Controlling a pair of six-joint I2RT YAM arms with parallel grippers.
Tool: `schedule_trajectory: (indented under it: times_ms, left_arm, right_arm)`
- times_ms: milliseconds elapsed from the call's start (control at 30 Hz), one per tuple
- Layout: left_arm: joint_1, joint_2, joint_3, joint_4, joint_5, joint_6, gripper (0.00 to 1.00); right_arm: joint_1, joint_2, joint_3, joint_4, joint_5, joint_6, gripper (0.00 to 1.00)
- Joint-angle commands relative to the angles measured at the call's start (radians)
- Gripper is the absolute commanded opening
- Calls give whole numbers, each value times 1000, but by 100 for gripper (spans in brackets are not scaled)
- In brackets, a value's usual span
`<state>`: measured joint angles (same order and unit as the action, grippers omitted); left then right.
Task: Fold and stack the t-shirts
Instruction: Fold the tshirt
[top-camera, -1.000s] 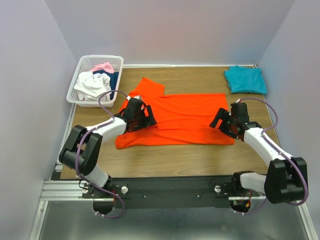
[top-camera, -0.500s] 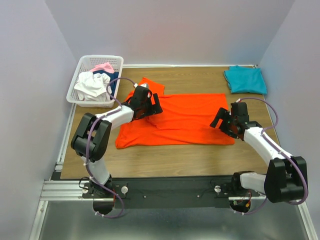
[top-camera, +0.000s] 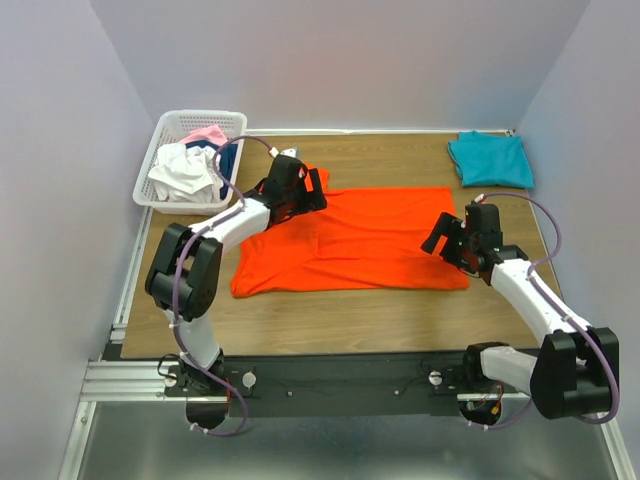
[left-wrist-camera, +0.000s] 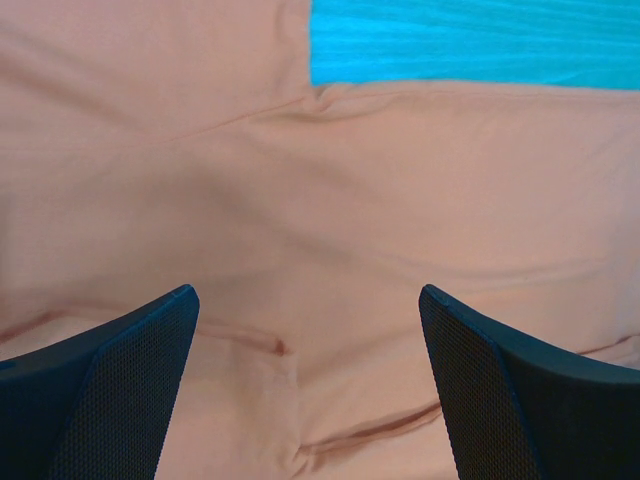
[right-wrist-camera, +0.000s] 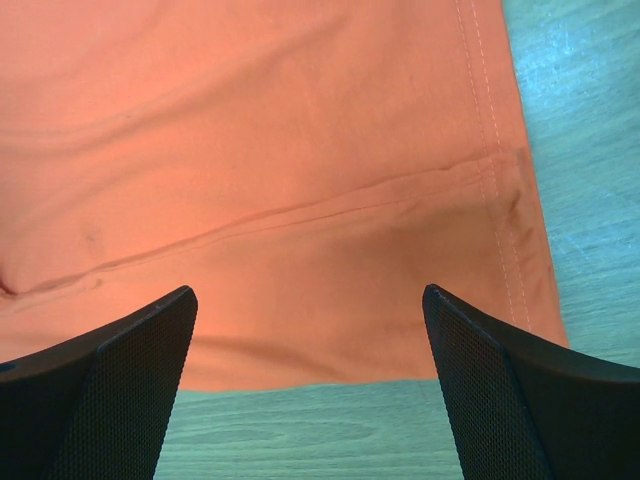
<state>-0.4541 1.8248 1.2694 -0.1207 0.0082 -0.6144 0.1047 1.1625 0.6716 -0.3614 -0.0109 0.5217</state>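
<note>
The orange-red t-shirt (top-camera: 360, 240) lies spread flat across the middle of the table. My left gripper (top-camera: 310, 192) is open and empty over its far-left part by the sleeve, which the gripper mostly hides. In the left wrist view the fabric (left-wrist-camera: 330, 200) looks pale and wrinkled between the spread fingers (left-wrist-camera: 120, 390). My right gripper (top-camera: 440, 242) is open and empty over the shirt's right end; the right wrist view shows the shirt's edge and corner (right-wrist-camera: 330, 250) between the fingers (right-wrist-camera: 520, 390). The teal-blue t-shirt (top-camera: 490, 160) lies folded at the far right corner.
A white basket (top-camera: 165, 135) at the far left holds white, pink and navy shirts. Bare wooden table (top-camera: 350, 310) lies in front of the orange shirt. Grey walls close in on both sides and at the back.
My left gripper has moved away from me and a little right, from the shirt's left body up to the sleeve area. The right gripper has barely moved.
</note>
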Motion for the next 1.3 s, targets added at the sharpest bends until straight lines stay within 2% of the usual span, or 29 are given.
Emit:
schedule_trajectory:
  times_ms: [0,200,333,467,667,867,1000,1167,1267]
  left_arm:
    - [-5,-108,-77,-20,-74,5,98]
    - [-20,-176,-237,42,-45,-34,98]
    - [-31,-168,-315,75,-20,-53,98]
    - [-40,-176,-376,78,-27,-64,98]
    - [-54,-249,-511,93,-39,-102,98]
    - [-64,-352,-633,95,-77,-140,98]
    - [-64,-407,-651,93,-108,-136,98]
    - [-64,-423,-627,84,-119,-108,98]
    - [-64,-427,-616,70,-131,-99,98]
  right_arm:
    - [0,-20,28,-19,-18,-37,100]
    - [32,31,56,9,-51,-52,100]
    - [95,153,77,41,-5,-31,100]
    - [104,250,88,48,6,4,100]
    - [104,256,13,45,75,44,100]
    - [104,175,-12,42,124,78,100]
    - [104,140,14,26,210,125,100]
    - [99,212,72,-36,314,164,99]
    - [98,252,92,-56,333,176,88]
